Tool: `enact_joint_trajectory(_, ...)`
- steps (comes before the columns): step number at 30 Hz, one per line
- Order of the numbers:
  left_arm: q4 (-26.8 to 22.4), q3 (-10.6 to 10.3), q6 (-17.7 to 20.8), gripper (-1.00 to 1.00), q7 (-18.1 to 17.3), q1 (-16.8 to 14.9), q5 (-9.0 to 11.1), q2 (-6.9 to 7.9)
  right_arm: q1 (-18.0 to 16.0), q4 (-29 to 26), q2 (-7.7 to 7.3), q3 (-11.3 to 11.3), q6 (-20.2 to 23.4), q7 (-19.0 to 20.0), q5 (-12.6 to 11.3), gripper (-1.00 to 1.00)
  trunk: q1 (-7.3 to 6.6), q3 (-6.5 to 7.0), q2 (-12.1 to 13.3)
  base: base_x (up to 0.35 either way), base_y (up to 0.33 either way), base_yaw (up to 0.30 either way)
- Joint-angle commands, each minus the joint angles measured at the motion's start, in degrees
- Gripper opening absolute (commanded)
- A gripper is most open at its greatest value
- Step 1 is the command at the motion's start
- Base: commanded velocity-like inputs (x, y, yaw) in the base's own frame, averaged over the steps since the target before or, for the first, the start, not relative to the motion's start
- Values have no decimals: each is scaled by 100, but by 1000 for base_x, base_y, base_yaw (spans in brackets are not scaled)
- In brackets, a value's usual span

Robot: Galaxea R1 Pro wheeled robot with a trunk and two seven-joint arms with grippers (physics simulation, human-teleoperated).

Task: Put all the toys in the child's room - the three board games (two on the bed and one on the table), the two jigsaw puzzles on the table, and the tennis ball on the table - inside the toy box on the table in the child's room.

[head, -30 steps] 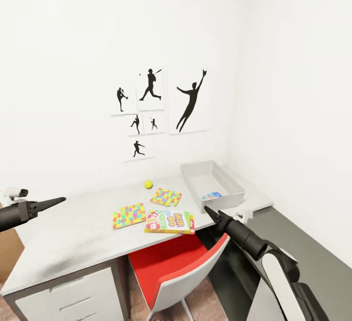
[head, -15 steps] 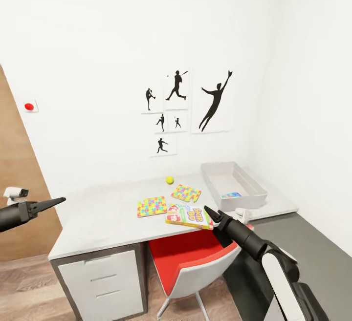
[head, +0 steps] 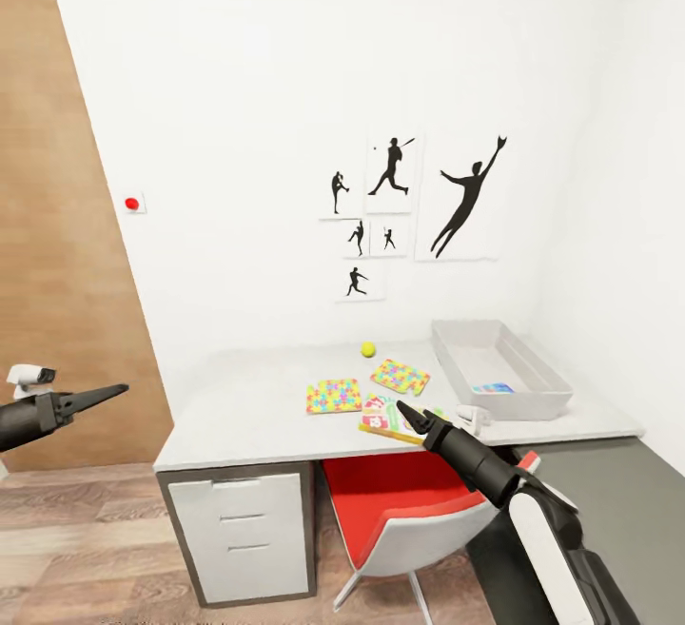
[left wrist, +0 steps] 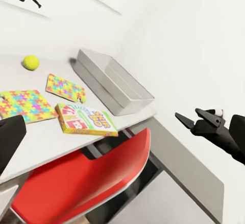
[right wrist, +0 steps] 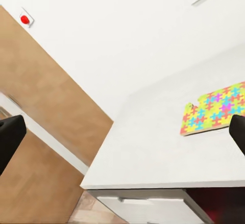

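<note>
On the white table (head: 238, 411) lie the tennis ball (head: 368, 349), two mosaic jigsaw puzzles (head: 333, 396) (head: 401, 377) and the orange-red Skip-Bo board game (head: 382, 414), its right part behind my right gripper. The grey toy box (head: 552, 397) stands at the table's right end with a blue board game (head: 492, 388) inside. My right gripper (head: 404, 408) hovers open off the table's front edge by the Skip-Bo box, holding nothing. Far to the left of the table, my left gripper (head: 116, 387) is open and empty. The left wrist view shows the ball (left wrist: 30, 62), Skip-Bo box (left wrist: 84, 120) and toy box (left wrist: 115, 81).
A red-seated chair (head: 409, 511) is tucked under the desk beside white drawers (head: 245, 530). A wooden door panel (head: 67, 225) stands left, with a red button (head: 132, 203) on the wall. A dark-grey cabinet top (head: 609, 482) adjoins the table at the right. The floor is wood plank.
The camera has swung left and drawn back, so the table sits further right and the wooden panel has come into view. Both arms keep their pose; nothing on the table has moved.
</note>
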Motion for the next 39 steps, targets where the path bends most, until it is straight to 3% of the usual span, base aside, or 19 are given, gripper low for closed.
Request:
enact_joint_trajectory(1, 1, 1, 61, 100, -26, -8, -11, 0, -4, -5, -2, 2, 31, -6, -41, 100, 2, -11, -10, -3, 0, 284)
enact_joint_trajectory(11, 1, 2, 61, 100, -26, -4, -21, -7, -8, 2, -1, 211, 22, -39, -20, 100, 2, -11, -10, -1, 0, 284)
enact_joint_trajectory(39, 4, -13, 69, 100, -26, -4, -11, -18, -10, 161, 2, 219, 22, -98, 91, 100, 2, -11, -10, 0, 0, 284)
